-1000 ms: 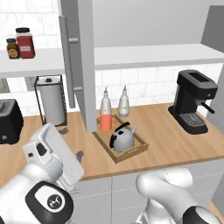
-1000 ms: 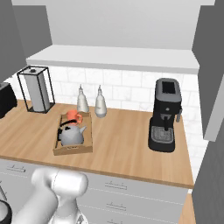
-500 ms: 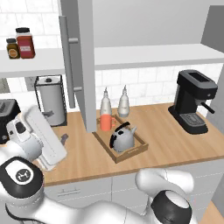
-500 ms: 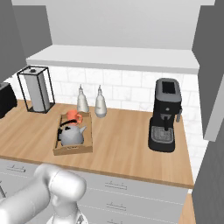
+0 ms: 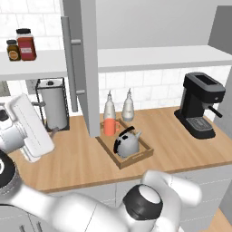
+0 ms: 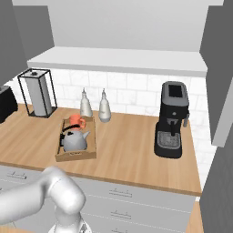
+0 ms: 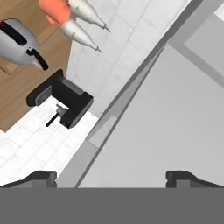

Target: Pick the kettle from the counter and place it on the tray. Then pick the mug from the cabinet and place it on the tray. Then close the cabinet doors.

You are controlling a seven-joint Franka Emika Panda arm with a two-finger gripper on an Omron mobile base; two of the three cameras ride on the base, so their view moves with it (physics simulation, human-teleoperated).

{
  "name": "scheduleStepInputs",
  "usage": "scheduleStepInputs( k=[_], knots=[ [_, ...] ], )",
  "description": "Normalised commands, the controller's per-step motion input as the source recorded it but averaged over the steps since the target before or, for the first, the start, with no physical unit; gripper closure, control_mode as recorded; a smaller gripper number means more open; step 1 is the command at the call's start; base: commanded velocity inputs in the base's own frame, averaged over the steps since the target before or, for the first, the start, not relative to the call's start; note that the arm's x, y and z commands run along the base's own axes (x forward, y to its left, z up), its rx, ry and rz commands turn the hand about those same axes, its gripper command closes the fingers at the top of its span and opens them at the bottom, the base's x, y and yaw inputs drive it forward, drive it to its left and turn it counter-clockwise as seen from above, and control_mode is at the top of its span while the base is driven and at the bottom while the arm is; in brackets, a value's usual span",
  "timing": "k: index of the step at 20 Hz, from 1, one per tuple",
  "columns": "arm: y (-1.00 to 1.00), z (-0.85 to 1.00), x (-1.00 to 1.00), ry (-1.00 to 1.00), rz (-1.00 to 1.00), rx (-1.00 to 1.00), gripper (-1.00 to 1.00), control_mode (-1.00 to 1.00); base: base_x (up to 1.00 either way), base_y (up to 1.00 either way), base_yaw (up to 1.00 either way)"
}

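The silver-grey kettle (image 5: pixel 128 142) (image 6: pixel 75 141) sits in the wooden tray (image 5: pixel 137 159) (image 6: pixel 75 156) on the counter (image 5: pixel 81 158). The orange-red mug (image 5: pixel 110 127) (image 6: pixel 75 122) stands in the tray's far end, behind the kettle. One cabinet door (image 5: pixel 88 68) stands open, edge-on, with its bar handle (image 5: pixel 68 59) facing left. The other door (image 6: pixel 221 73) hangs open at the right. My gripper (image 7: pixel 113 180) is open and holds nothing. It faces a flat grey panel (image 7: pixel 175 113), with the kettle (image 7: pixel 19 41) and mug (image 7: pixel 54 11) far off. My white hand (image 5: pixel 28 129) hovers left of the open door.
Two slim bottles (image 5: pixel 118 106) stand behind the tray. A black coffee machine (image 5: pixel 199 111) (image 6: pixel 172 120) sits to the right. A paper towel holder (image 5: pixel 52 104) is left of the door, and jars (image 5: pixel 21 45) are on the white shelf (image 5: pixel 158 56). A dark toaster (image 6: pixel 6 104) is far left.
My arm has swung left and upward across the left base view. Kettle, mug and tray have not moved. The gripper stays open.
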Motion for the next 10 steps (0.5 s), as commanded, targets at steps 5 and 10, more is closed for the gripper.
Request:
scheduleStepInputs(
  k=[5, 10],
  knots=[
    [-0.12, 0.26, 0.01, -0.03, -0.22, 0.0, -1.0, -1.0, 0.0, 0.0, 0.0],
    [-0.57, 0.24, -0.02, -0.11, -0.08, 0.0, -1.0, -1.0, 0.0, 0.0, 0.0]
  ],
)
